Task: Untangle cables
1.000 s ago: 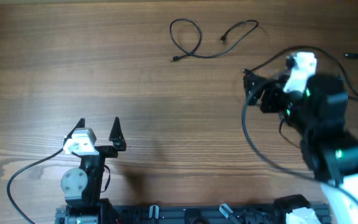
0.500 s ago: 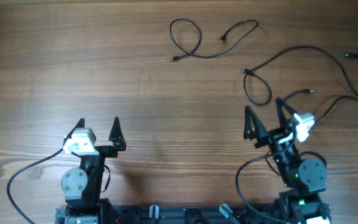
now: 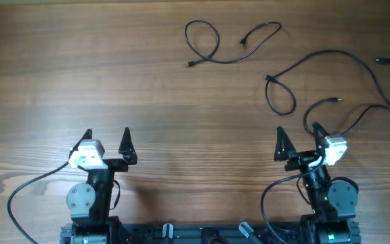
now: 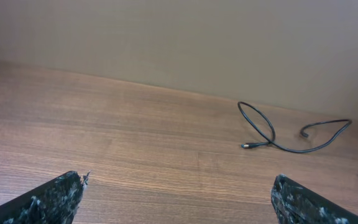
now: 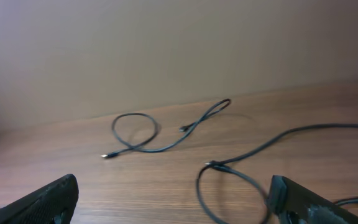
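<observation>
Right gripper (image 3: pixel 297 133) open, empty; left gripper (image 3: pixel 107 133) likewise. Cables (image 3: pixel 337 52) just beyond right gripper, separate looped cable (image 3: pixel 232 62) farther out, to its left. Probably light, limp, slippery: pinch near plug end (image 3: pixel 267 78), not mid-loop.

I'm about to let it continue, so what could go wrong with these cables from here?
The nearest cable curls right beside the open right pincer; reaching forward could snag or drag it.
The long cable runs out of the overhead view at the right, so pulling it may tug something unseen.
</observation>
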`<action>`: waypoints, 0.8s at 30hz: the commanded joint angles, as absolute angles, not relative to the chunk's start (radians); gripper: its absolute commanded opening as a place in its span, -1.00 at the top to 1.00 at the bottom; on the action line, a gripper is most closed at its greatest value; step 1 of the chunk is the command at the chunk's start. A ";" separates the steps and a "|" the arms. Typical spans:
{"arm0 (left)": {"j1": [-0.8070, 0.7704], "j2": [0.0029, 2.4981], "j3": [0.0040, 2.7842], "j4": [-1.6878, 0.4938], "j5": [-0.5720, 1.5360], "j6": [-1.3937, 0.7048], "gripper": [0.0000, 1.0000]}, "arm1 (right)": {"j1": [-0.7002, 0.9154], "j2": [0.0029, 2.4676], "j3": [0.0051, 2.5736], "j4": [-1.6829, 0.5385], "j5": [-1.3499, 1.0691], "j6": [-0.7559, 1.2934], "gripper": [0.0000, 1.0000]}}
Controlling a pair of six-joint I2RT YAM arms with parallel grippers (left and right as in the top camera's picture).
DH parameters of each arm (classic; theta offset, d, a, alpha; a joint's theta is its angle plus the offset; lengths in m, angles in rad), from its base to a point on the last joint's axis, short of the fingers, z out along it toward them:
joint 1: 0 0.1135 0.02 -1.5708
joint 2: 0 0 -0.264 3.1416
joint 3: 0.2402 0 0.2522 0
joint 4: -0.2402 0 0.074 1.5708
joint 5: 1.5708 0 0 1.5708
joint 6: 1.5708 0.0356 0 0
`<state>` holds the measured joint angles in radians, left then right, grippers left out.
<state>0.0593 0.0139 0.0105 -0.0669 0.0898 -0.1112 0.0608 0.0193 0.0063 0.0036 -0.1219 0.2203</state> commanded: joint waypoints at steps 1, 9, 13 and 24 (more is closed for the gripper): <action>0.064 0.006 0.006 -0.072 0.077 -0.121 -1.00 | 0.039 0.003 0.005 0.004 -0.114 0.081 -1.00; 0.064 0.006 0.006 -0.072 0.077 -0.121 -1.00 | -0.011 0.003 0.005 0.002 -0.102 0.135 -1.00; 0.064 0.006 0.006 -0.072 0.077 -0.121 -1.00 | -0.034 0.003 0.005 0.001 -0.100 0.163 -1.00; 0.064 0.006 0.006 -0.072 0.077 -0.120 -1.00 | -0.034 0.004 0.005 0.004 -0.101 0.157 -0.99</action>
